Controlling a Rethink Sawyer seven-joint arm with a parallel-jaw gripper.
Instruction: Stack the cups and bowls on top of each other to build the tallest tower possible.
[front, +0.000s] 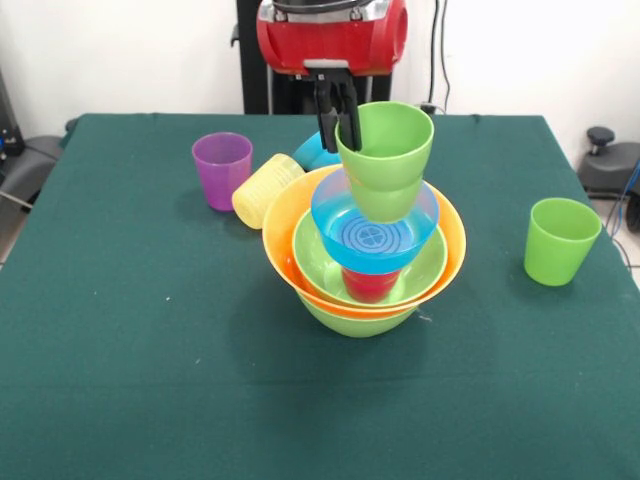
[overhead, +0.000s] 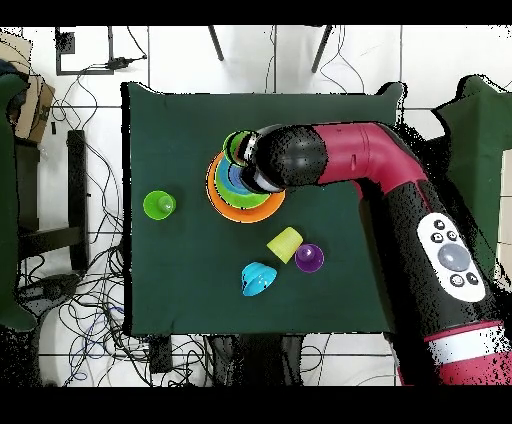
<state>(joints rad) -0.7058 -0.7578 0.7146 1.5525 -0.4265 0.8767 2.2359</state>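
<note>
Tool (front: 338, 125) pinches the rim of a light green cup (front: 385, 158), fingers closed on its wall, cup upright over the tower (front: 364, 250). The cup's base sits in or just above a blue bowl (front: 374, 232); contact unclear. Below: lime bowl, orange bowl (front: 285, 215), lime bowl, red cup (front: 369, 284) inside. Purple cup (front: 222, 170) upright, yellow cup (front: 266, 189) on its side beside it, second blue bowl (front: 314, 153) behind. Another green cup (front: 560, 240) stands apart on the surface (front: 120, 350).

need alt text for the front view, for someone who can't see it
The gripper holds a light green cup by its rim above a blue bowl atop the tower of nested bowls on a green table. A purple cup, a yellow cup on its side and another green cup stand apart.
</note>
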